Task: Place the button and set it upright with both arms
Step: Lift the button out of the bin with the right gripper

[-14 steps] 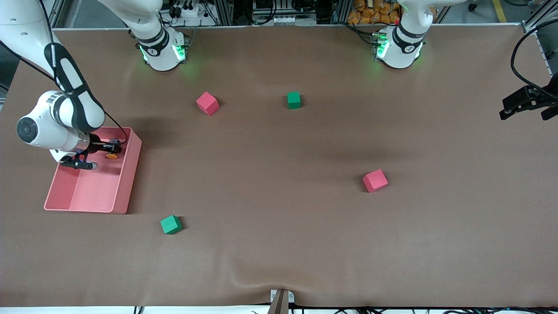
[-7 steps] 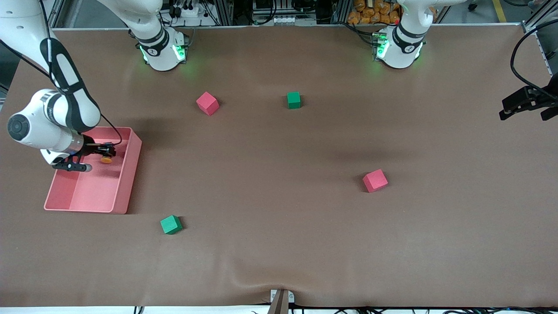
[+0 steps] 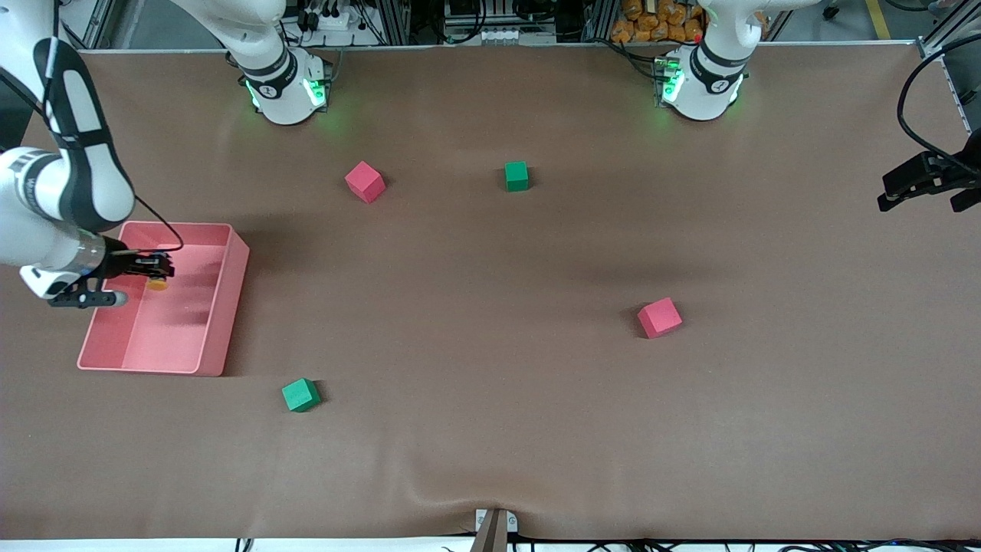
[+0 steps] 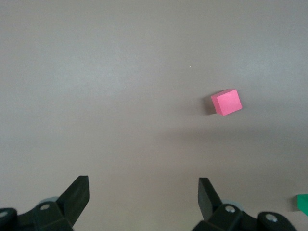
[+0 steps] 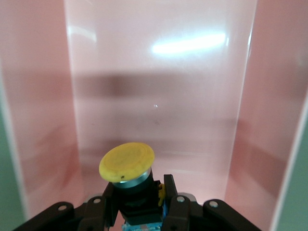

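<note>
The button [image 3: 158, 284] has a round yellow cap [image 5: 127, 162] on a black body. My right gripper [image 3: 162, 270] is shut on that body, one finger [image 5: 169, 186] on each side, with the cap pointing out past the fingertips. It hangs inside the pink bin [image 3: 236, 270], above the floor of the bin [image 5: 159, 96]. My left gripper [image 3: 920, 202] waits over the table at the left arm's end. In the left wrist view the left gripper [image 4: 143, 185] is open with only bare table between its fingers.
On the brown mat lie a red cube [image 3: 365, 182] and a green cube [image 3: 516, 175] nearer the bases. Another red cube [image 3: 659, 317] and another green cube [image 3: 300, 395] lie nearer the front camera. The left wrist view shows a red cube [image 4: 226, 102].
My right gripper has carried the button toward the right arm's end of the table, from the bin's inner wall to over its middle. The left arm has not moved.
</note>
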Controlling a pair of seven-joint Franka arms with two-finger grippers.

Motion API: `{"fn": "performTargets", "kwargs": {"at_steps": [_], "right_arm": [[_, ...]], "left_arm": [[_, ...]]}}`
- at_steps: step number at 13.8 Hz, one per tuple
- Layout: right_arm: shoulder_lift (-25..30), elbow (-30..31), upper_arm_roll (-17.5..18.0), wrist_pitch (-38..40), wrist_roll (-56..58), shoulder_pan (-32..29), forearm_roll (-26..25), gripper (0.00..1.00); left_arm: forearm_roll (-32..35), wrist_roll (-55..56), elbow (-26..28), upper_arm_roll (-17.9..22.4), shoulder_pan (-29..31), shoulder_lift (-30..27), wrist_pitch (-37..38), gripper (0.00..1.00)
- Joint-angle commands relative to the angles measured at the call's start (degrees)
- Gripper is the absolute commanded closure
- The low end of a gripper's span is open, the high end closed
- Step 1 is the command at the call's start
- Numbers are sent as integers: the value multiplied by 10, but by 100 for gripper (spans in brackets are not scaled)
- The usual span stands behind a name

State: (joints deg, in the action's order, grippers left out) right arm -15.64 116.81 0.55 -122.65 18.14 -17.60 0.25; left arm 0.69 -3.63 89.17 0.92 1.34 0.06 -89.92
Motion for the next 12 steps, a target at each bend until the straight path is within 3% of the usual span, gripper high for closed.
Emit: {"fn": "performTargets", "kwargs": {"at_steps": [1, 6, 9, 12], "right_arm": [[-3, -53, 6, 48, 4, 31, 7, 97], [-10, -108, 5, 67, -30, 145, 8, 96], [-41, -148, 4, 65, -126, 230, 7, 96], [-73, -195, 4, 46, -127, 314, -3, 96]], "left_arm": [[4, -12, -7, -2, 2, 2, 7, 0], [3, -11, -7, -2, 2, 2, 7, 0], [3, -11, -6, -3, 1, 3, 7, 0], [3, -11, -5, -3, -1, 3, 7, 0]]}}
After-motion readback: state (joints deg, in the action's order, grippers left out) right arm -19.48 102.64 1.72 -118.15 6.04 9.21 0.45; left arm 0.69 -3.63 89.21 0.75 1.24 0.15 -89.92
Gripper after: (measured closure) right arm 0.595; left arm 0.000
